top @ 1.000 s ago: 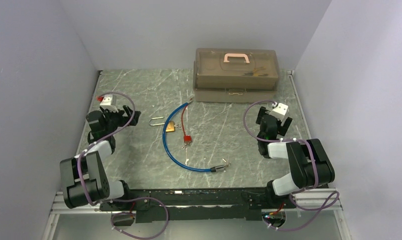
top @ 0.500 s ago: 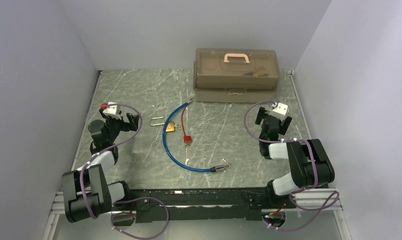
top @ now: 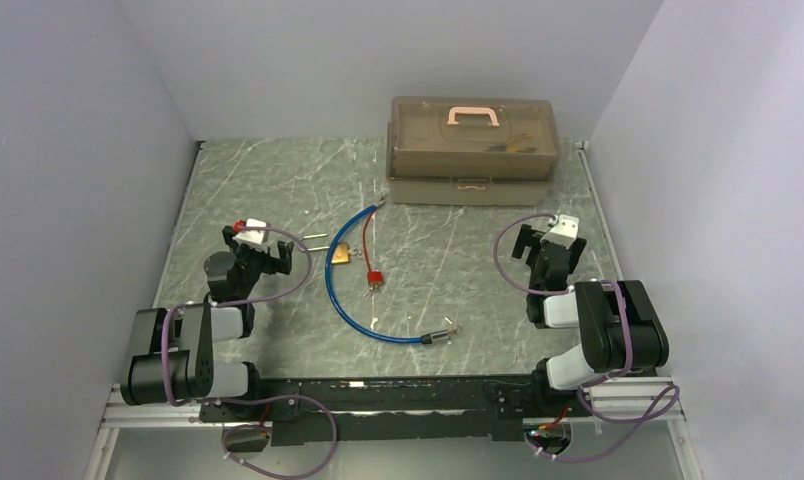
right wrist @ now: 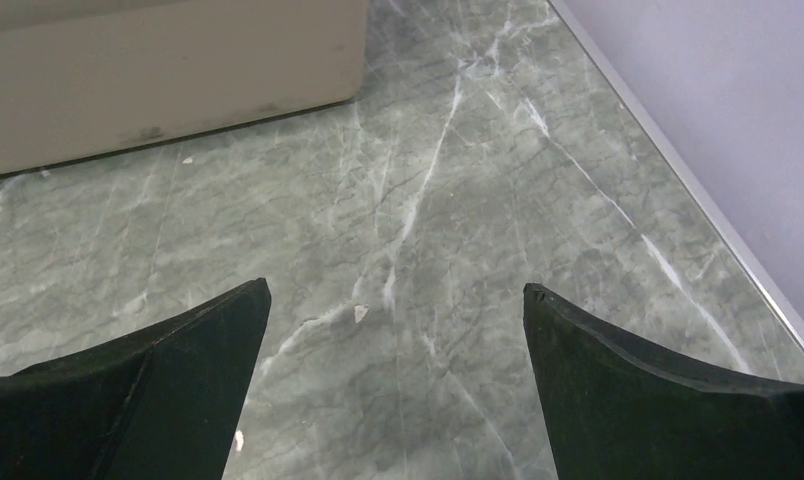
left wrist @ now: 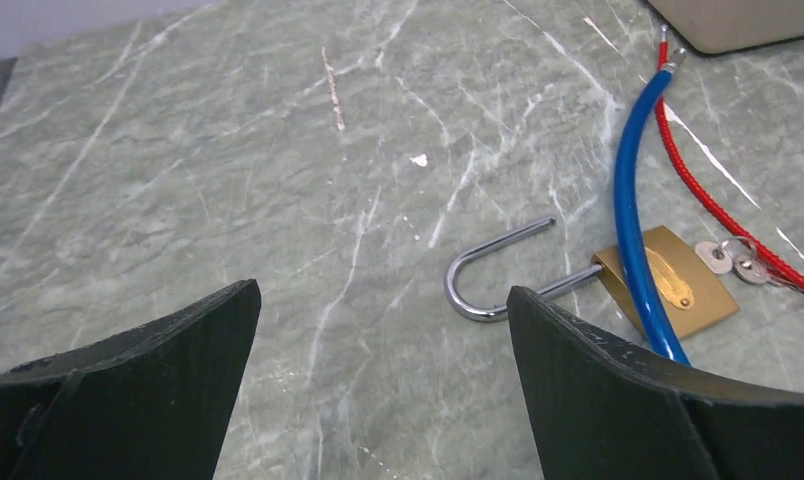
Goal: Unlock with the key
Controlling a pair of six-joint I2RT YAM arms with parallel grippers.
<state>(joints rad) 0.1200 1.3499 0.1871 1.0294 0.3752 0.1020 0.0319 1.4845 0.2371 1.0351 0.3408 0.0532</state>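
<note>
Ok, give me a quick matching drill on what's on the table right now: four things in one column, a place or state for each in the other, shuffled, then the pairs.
1. toolbox
2. blue cable
3. padlock
4. right gripper

A. open over bare table
B. lies partly under the blue cable
C. at the far edge, with a pink handle
D. curves across the middle

Pairs: 1-C, 2-D, 3-B, 4-A.

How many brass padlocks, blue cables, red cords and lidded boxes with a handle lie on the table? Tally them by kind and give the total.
brass padlock: 1
blue cable: 1
red cord: 1
lidded box with a handle: 1
Total: 4
</note>
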